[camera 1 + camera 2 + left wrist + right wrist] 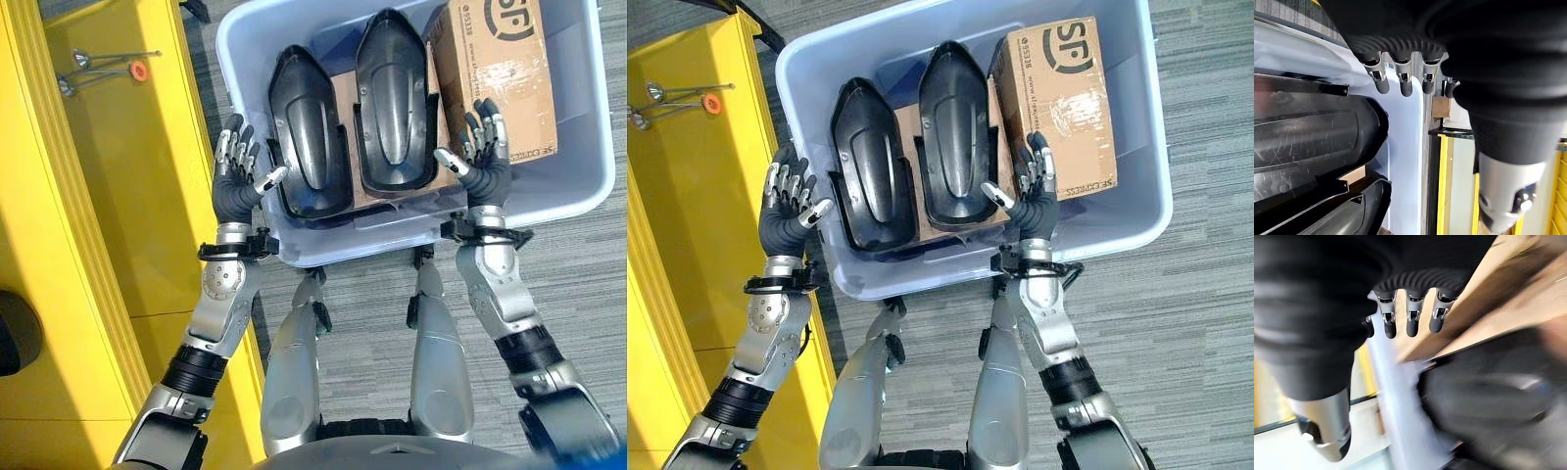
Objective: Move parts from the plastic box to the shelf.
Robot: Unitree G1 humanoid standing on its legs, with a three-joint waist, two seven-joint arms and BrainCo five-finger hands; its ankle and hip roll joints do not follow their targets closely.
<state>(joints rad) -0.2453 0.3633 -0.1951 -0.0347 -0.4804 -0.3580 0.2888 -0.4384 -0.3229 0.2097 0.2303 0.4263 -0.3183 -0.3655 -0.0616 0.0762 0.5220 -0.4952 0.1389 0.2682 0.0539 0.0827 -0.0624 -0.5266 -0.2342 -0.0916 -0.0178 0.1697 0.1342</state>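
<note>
**Both robot hands open at the box, parts still inside**

The plastic box [1136,230], pale blue-grey, sits on the carpeted floor [1205,323] in front of the robot. Inside it lie two black molded parts side by side, the left part [869,171] and the right part [955,137], both resting on a flat sheet of brown cardboard [909,147]. Just beside the right part, on its right, a cardboard carton [1063,103] lies in the box.

The left robot hand [784,211] is at the box's left wall, outside the rim, palm turned toward the box. Its fingers [1403,85] are straight and spread, and its thumb reaches toward the edge of the left part; whether it touches cannot be told. It holds nothing.

The right robot hand [1034,201] is over the inside of the box, between the right part and the carton. Its fingers [1411,325] are straight and slightly apart in front of the carton's near end, and its thumb points toward the near end of the right part. It grips nothing; contact with the carton or the part cannot be told.

The yellow shelf [696,196] stands just beside the box on the robot's left, with a few small metal pieces and an orange disc [711,103] lying on it.
</note>
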